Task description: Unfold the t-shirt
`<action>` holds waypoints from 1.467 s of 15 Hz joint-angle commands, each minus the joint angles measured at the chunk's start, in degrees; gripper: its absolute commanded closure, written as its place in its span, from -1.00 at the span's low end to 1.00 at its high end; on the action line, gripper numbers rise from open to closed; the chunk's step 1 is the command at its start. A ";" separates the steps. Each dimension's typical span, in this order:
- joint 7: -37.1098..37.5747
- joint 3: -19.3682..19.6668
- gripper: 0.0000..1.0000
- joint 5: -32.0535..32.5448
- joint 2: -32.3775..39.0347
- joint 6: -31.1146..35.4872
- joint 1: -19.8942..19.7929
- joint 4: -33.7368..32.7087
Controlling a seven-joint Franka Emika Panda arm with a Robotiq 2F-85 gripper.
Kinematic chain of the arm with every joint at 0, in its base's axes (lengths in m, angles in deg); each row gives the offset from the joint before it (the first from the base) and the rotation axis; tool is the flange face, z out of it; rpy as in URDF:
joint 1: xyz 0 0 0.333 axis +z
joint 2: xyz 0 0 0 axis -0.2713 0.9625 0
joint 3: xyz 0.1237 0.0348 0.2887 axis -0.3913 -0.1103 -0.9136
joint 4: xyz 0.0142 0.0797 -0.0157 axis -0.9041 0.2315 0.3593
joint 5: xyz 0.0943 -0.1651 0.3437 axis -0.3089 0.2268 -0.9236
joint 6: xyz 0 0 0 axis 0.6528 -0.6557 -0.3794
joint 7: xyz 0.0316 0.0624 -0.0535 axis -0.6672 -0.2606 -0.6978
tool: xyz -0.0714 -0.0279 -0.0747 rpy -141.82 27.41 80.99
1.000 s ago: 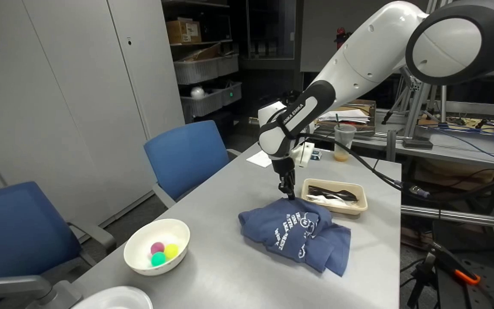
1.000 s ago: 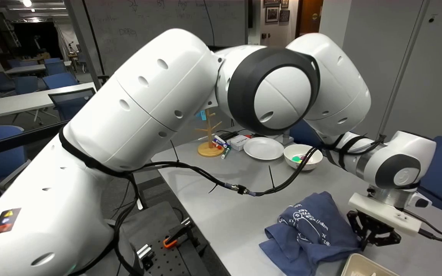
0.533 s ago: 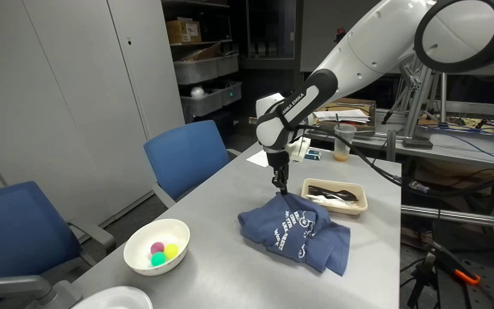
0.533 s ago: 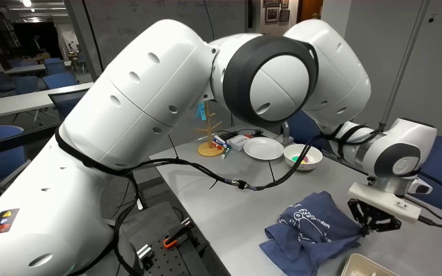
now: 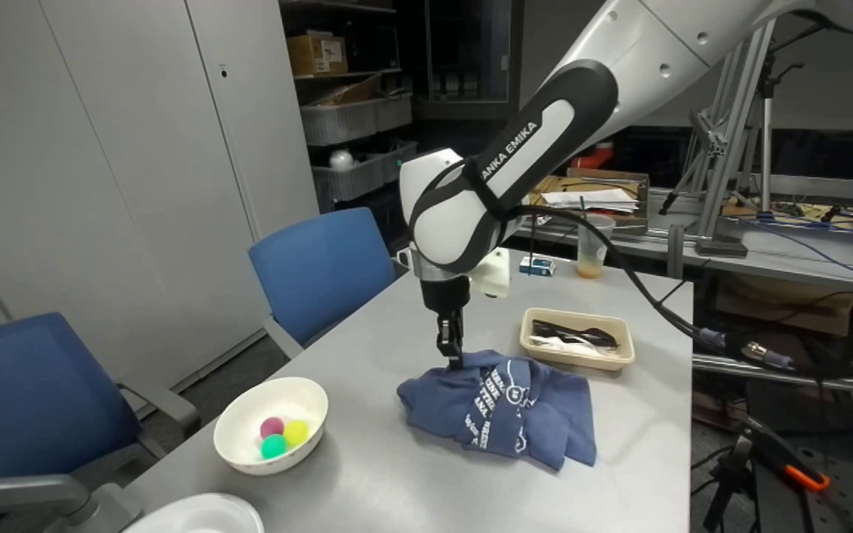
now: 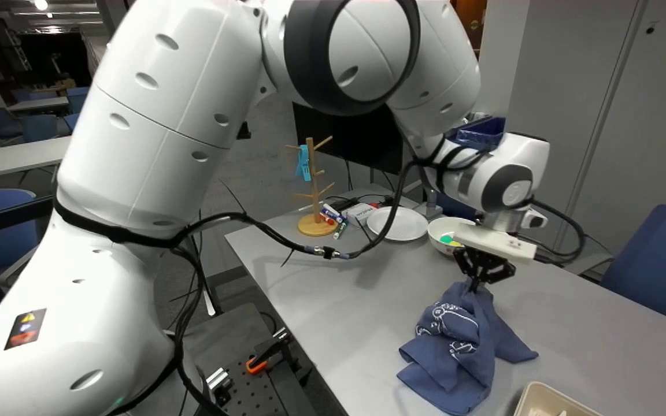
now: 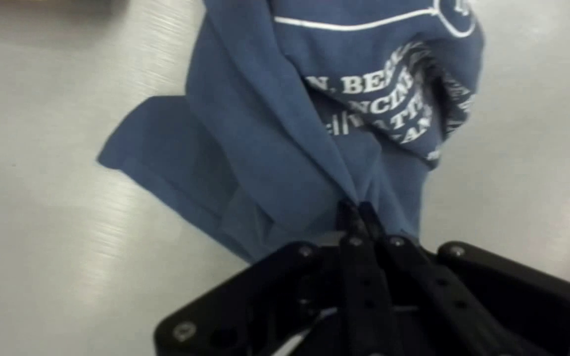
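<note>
The blue t-shirt (image 5: 497,414), with its white print facing up, lies bunched and partly folded on the grey table. In an exterior view the t-shirt (image 6: 454,352) rises into a gathered peak under my gripper (image 6: 474,286), with a sleeve-like flap spreading out beside it. The wrist view shows the gripper (image 7: 357,205) with its fingertips together, and folds of the t-shirt (image 7: 275,163) run into them. So the gripper is shut on a pinch of fabric. Creases in the cloth hide part of the printed text and the layers beneath.
A tan tray (image 5: 625,359) with dark and white utensils sits close beside the shirt. Towards the other end of the table stand a white bowl (image 5: 278,396) holding coloured balls and a white plate (image 6: 396,222). A plastic cup (image 5: 594,248) and a small box (image 5: 537,266) are further off.
My gripper has moved away from the tray towards the bowl's side, drawing the pinched fabric over the shirt and up into a peak. The rest of the shirt has shifted slightly the same way.
</note>
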 commanded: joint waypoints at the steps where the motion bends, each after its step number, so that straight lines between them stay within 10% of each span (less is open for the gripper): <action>1: -0.78 -1.49 0.99 1.11 -8.60 3.43 3.78 11.33; 7: -0.73 -1.79 0.99 2.60 -16.81 8.96 7.55 20.13; 22: -18.55 -8.01 0.99 -11.30 -21.17 -1.08 8.10 25.69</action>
